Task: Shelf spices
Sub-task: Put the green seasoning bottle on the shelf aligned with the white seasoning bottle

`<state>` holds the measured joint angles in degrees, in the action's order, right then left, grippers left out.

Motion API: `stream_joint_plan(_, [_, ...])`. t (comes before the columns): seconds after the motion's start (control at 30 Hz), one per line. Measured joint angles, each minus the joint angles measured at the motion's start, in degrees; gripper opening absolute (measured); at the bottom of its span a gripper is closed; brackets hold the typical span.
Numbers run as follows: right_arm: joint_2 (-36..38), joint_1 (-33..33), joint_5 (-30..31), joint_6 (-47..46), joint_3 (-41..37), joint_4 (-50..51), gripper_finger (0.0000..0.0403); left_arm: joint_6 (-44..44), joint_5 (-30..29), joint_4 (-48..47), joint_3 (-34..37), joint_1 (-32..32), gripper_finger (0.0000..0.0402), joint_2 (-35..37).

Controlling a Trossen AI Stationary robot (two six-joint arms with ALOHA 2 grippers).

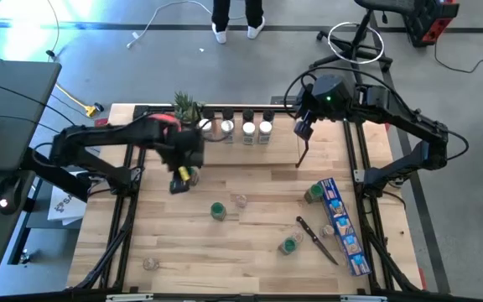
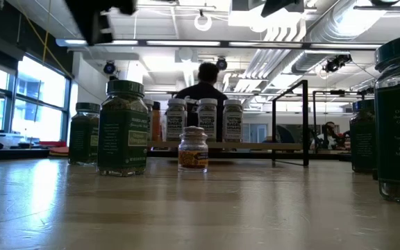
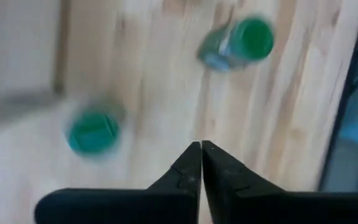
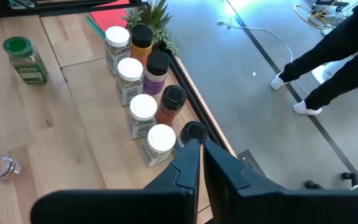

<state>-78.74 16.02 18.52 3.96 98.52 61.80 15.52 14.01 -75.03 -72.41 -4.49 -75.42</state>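
The shelf [image 1: 237, 117] stands at the table's far edge with a row of spices on it: white-capped jars [image 4: 143, 106] in front and dark-capped jars [image 4: 174, 96] behind. More spices stand loose on the table: green-capped jars [image 1: 217, 210] [image 1: 289, 244] and small clear jars [image 1: 240, 200] [image 1: 150, 263]. My left gripper [image 1: 177, 186] hangs shut above the table's left middle, holding nothing; in its wrist view two green-capped jars [image 3: 92, 130] [image 3: 241, 40] lie below it. My right gripper [image 4: 199, 144] is shut and empty, raised above the shelf's right end.
A long blue box [image 1: 342, 226] and a black-handled utensil [image 1: 317, 239] lie near the right edge, with a green-capped jar [image 1: 313, 193] at the box's far end. A plant [image 1: 188, 107] stands at the shelf's left end. A person [image 1: 237, 21] stands beyond the far edge.
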Motion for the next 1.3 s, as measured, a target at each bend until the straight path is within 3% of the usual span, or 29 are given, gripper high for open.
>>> stream_joint_plan(0.13, [0.0,0.3,-0.1,0.3,0.0,0.0,0.0014,18.9,3.6,3.3,9.0,0.2,0.0083,5.5])
stream_joint_plan(0.27, [0.0,0.3,-0.1,0.7,0.0,-1.2,0.0014,35.5,3.5,9.1,16.2,0.2,0.0164,9.0])
stream_joint_plan(0.4, [0.0,0.5,-0.1,1.2,0.0,-2.6,0.0014,46.1,0.1,14.3,20.7,0.0,0.0239,9.6])
stream_joint_plan(0.5, [0.0,0.5,-0.1,1.1,0.0,-3.3,0.0014,49.3,-4.1,18.2,22.6,0.0,0.0273,8.8])
stream_joint_plan(0.7, [0.0,0.5,-0.1,1.1,0.0,-3.1,0.0014,51.8,-13.5,22.0,23.0,0.0,0.0284,5.5])
stream_joint_plan(1.1, [0.0,0.5,-0.1,0.5,0.0,-3.0,0.0014,50.4,-18.3,25.5,23.0,0.2,0.0284,-2.4])
stream_joint_plan(1.3, [0.0,0.5,-0.1,0.0,0.0,-3.0,0.0014,55.1,-22.5,25.6,23.0,0.5,0.0284,-2.6])
